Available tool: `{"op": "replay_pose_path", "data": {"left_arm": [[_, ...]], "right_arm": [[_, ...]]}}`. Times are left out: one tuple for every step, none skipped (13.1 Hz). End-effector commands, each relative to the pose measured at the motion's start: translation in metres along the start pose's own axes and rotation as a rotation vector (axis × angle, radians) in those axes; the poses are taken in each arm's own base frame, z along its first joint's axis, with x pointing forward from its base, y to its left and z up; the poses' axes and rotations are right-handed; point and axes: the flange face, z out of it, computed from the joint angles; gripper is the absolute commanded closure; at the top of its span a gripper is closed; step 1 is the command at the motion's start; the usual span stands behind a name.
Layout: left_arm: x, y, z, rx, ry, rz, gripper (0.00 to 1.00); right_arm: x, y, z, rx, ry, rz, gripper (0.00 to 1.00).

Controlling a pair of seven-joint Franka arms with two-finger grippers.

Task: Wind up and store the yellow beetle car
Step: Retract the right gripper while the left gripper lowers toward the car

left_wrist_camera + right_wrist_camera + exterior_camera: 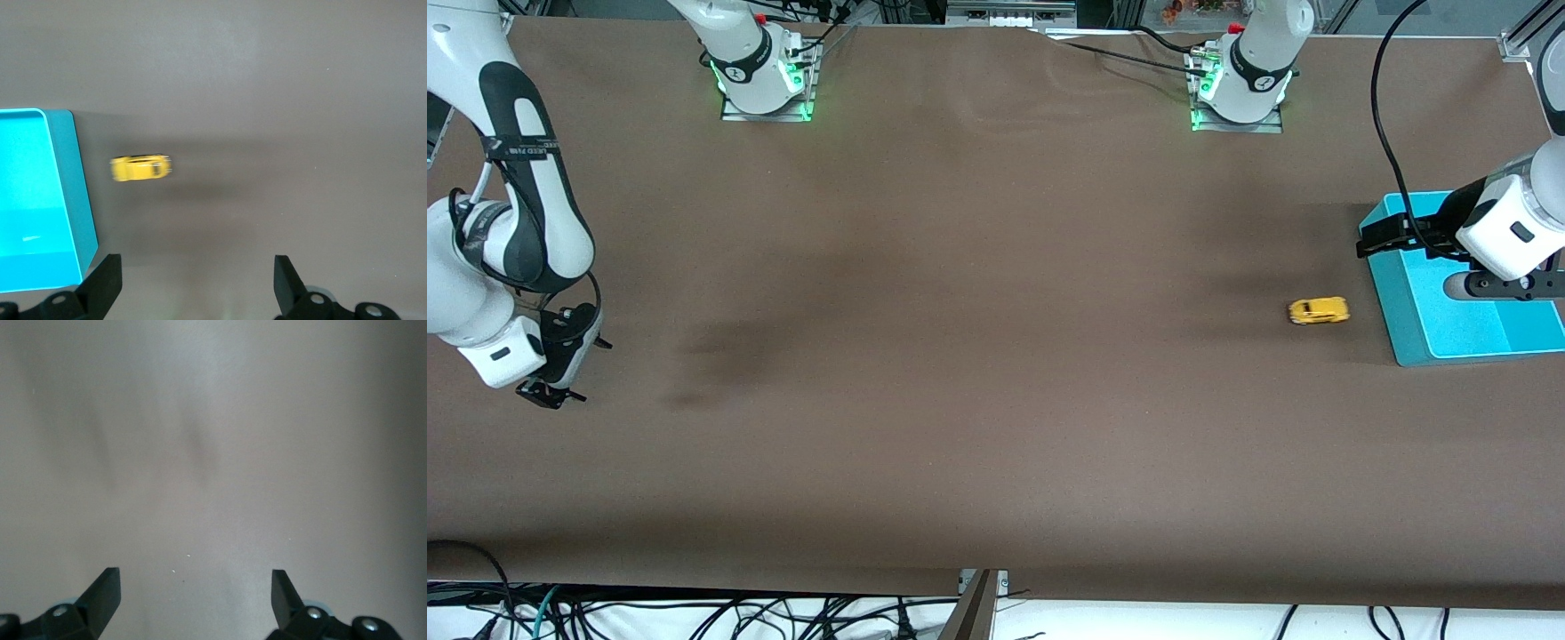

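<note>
The yellow beetle car (pixel 1318 310) stands on the brown table beside the cyan tray (pixel 1403 331), on the side toward the right arm. It also shows in the left wrist view (pixel 141 167), slightly blurred, next to the tray's wall (pixel 77 193). My left gripper (pixel 1383 238) is open and empty, up over the tray's edge that faces the car; in its wrist view (pixel 197 268) its fingers stand wide apart with bare table between them. My right gripper (pixel 551 389) is open and empty (pixel 195 581) and is moving at the right arm's end of the table.
The cyan tray holds nothing that I can see. A black cable hangs down to the left arm above the tray. The arm bases (pixel 765 84) (pixel 1238 93) stand along the table's edge farthest from the front camera.
</note>
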Motion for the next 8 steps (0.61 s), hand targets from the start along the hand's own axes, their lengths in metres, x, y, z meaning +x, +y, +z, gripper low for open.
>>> {"op": "replay_pose_path", "data": {"left_arm": [[-0.002,-0.002,-0.008,-0.01,0.004,0.022,0.0],[-0.002,-0.004,-0.008,-0.011,0.002,0.019,0.0],[-0.002,-0.004,-0.008,-0.009,-0.003,0.019,0.0],[-0.003,-0.004,-0.008,-0.009,-0.005,0.019,0.0],[-0.003,-0.004,-0.007,-0.009,-0.006,0.019,0.0],[-0.003,-0.004,-0.007,-0.009,-0.011,0.019,0.0],[-0.003,-0.004,-0.007,-0.009,-0.011,0.019,0.0],[-0.003,-0.005,-0.007,-0.008,-0.011,0.017,0.0]], "right_arm": [[0.01,0.004,-0.033,0.008,0.018,0.141,0.0],[0.011,0.009,-0.043,0.016,0.019,0.195,0.0],[0.013,0.012,-0.052,0.037,0.017,0.26,0.0],[0.019,0.015,-0.064,0.067,0.01,0.33,0.0],[0.035,0.018,-0.077,0.094,0.004,0.39,0.0],[0.043,0.02,-0.091,0.12,-0.008,0.472,0.0],[0.058,0.02,-0.104,0.15,-0.028,0.546,0.0],[0.074,0.021,-0.12,0.173,-0.044,0.612,0.0]]}}
